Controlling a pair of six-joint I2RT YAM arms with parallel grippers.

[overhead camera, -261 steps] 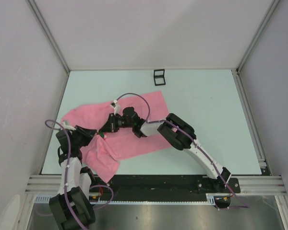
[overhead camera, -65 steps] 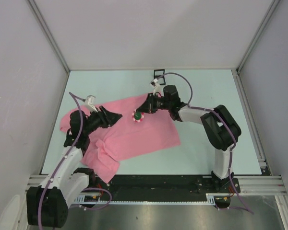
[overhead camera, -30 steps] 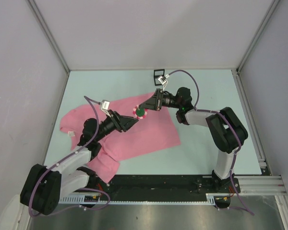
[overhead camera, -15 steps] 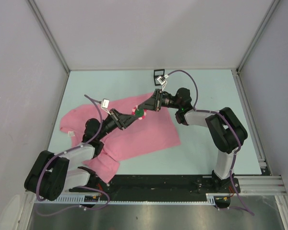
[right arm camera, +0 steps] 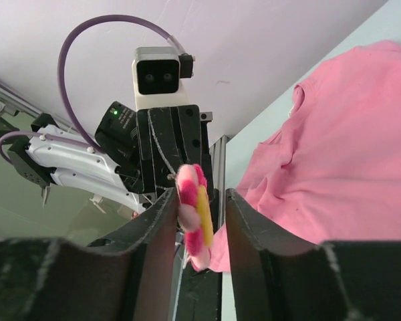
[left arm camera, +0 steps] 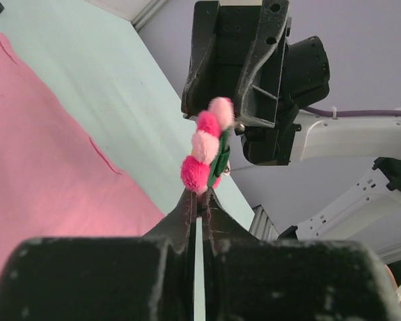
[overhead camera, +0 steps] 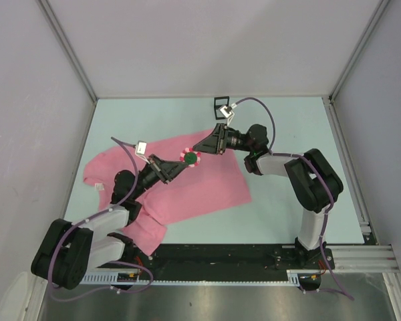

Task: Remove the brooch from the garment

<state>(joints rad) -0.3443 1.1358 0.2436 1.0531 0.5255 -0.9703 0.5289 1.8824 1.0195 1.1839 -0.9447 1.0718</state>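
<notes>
The brooch (overhead camera: pixel 189 158), a small flower with pink petals, hangs in the air above the pink garment (overhead camera: pixel 200 190), which lies flat on the table. My left gripper (overhead camera: pixel 181 162) is shut on the brooch's lower edge; in the left wrist view the brooch (left arm camera: pixel 207 150) sticks up from the closed tips of that gripper (left arm camera: pixel 200 199). My right gripper (overhead camera: pixel 202 148) faces it from the other side with its jaws apart. In the right wrist view the brooch (right arm camera: pixel 194 214) stands between the right gripper's (right arm camera: pixel 200 195) fingers, with a gap on its yellow side.
A small black square frame box (overhead camera: pixel 221 107) stands at the back of the table, just behind the right arm. The garment's rumpled end (overhead camera: pixel 144 231) lies near the left arm's base. Grey walls close in the pale green table (overhead camera: pixel 287 134) on three sides.
My left gripper has reached the brooch and shut on it. My right gripper, shut on the brooch until a moment ago, has opened its jaws. The brooch shifted slightly left.
</notes>
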